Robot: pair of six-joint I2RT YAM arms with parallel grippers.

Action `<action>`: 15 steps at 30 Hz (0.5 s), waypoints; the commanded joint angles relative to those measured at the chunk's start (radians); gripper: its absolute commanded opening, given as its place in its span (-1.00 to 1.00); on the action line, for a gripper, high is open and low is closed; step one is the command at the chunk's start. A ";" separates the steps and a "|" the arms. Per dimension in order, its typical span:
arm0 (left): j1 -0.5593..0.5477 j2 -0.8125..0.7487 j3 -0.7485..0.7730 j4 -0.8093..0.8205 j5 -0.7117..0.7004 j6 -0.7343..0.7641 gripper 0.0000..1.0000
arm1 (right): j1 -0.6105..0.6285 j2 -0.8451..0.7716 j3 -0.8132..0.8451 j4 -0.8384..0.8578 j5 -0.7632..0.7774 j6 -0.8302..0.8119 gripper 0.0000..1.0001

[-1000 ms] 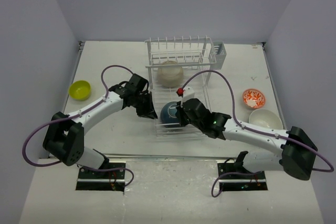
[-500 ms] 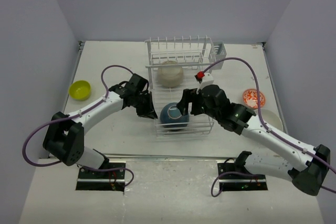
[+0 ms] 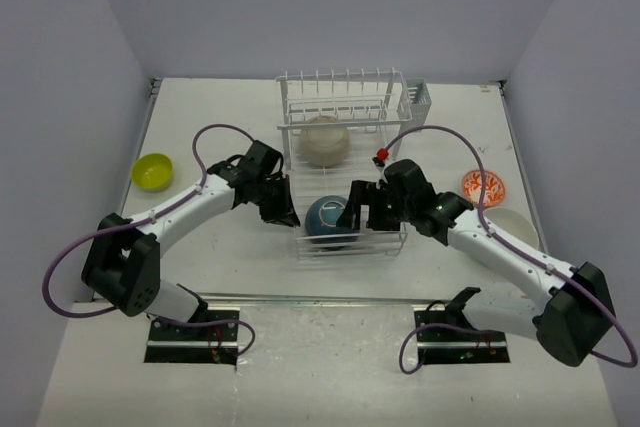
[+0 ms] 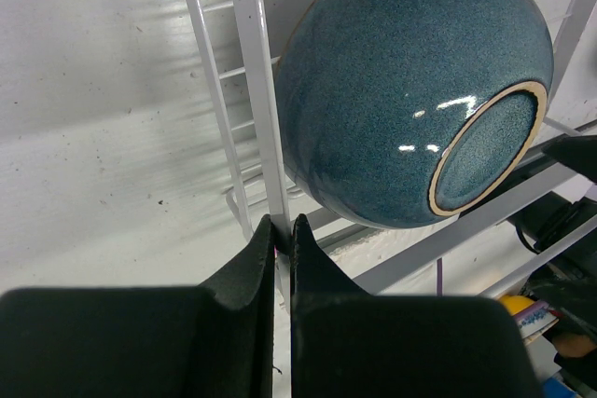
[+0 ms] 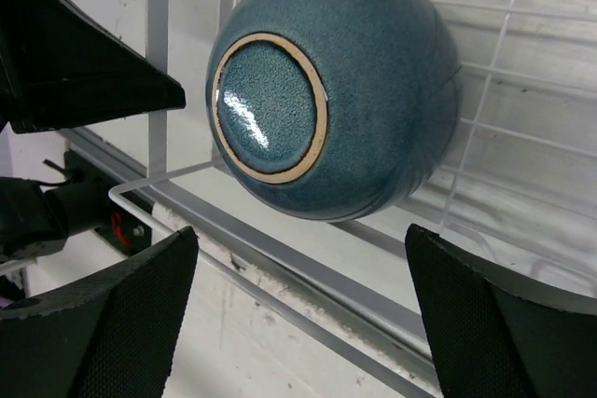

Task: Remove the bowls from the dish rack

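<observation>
A dark blue bowl [image 3: 328, 219] lies upside down on the base of the white dish rack [image 3: 345, 107], foot ring facing up. It fills the left wrist view [image 4: 401, 90] and the right wrist view [image 5: 336, 90]. My left gripper [image 3: 287, 213] is shut on a wire of the rack's left edge [image 4: 247, 44], just beside the bowl. Open wide, my right gripper [image 3: 367, 211] sits at the bowl's right side; its fingers [image 5: 121, 314] touch nothing. A beige bowl [image 3: 325, 140] sits further back in the rack.
A yellow-green bowl [image 3: 153, 170] stands on the table at the left. At the right are an orange-patterned bowl [image 3: 484, 186] and a pale bowl [image 3: 518, 219] partly behind my right arm. A grey caddy [image 3: 418, 102] hangs on the rack's right end.
My right gripper has opened wide, and its arm has swung up and round to the blue bowl's right side. The left arm and the bowls have not moved.
</observation>
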 commanded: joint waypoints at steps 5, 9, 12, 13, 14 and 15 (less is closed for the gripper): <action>-0.005 0.048 -0.037 0.117 -0.083 0.047 -1.00 | -0.025 0.040 -0.024 0.039 -0.110 0.046 0.98; -0.005 0.056 -0.037 0.123 -0.076 0.045 -1.00 | -0.061 0.048 -0.058 0.063 -0.131 0.053 0.98; -0.005 0.057 -0.037 0.128 -0.069 0.045 -1.00 | -0.091 0.060 -0.079 0.103 -0.166 0.070 0.98; -0.005 0.057 -0.036 0.128 -0.068 0.045 -1.00 | -0.100 0.074 -0.081 0.108 -0.177 0.070 0.98; -0.005 0.057 -0.036 0.128 -0.068 0.047 -1.00 | -0.101 0.083 -0.079 0.113 -0.179 0.070 0.98; -0.005 0.057 -0.036 0.128 -0.068 0.047 -1.00 | -0.101 0.092 -0.073 0.113 -0.179 0.070 0.98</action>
